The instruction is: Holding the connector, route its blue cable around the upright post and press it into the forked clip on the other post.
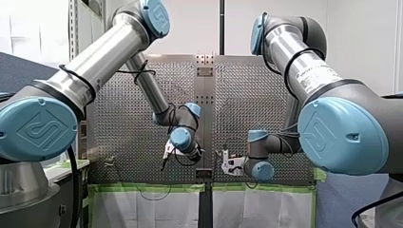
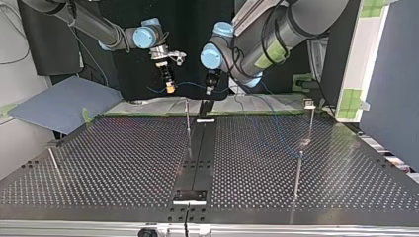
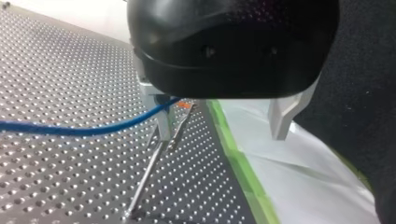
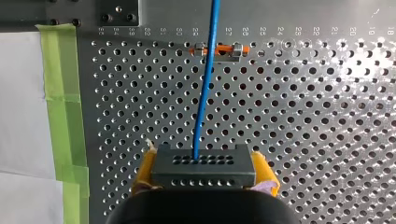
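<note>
At the top view's left, my right gripper (image 2: 170,89) hung above the far edge of the perforated table (image 2: 123,163). In the right wrist view its yellow pads (image 4: 144,170) were closed on the black connector (image 4: 203,167), one pad on each side of it. The blue cable (image 4: 204,102) came out of the connector's face and ran straight ahead. There it crossed a small orange and metal piece (image 4: 219,48) above the table. Green tape (image 4: 65,116) lay along the table's edge beside the gripper.

Further right in the top view, a thin upright post (image 2: 188,123) stood near the table's middle strip. Just right of it, and higher, hung my left gripper (image 2: 210,90). The cable sagged between the two grippers and then went on toward the view's right.

In the left wrist view the metal fingers (image 3: 163,119) stood wide apart and held nothing. The cable passed close by one finger; I cannot tell if it touched it.

At the top view's right stood another post (image 2: 311,126) with a small clip (image 2: 310,103) on top, well apart from both grippers.
</note>
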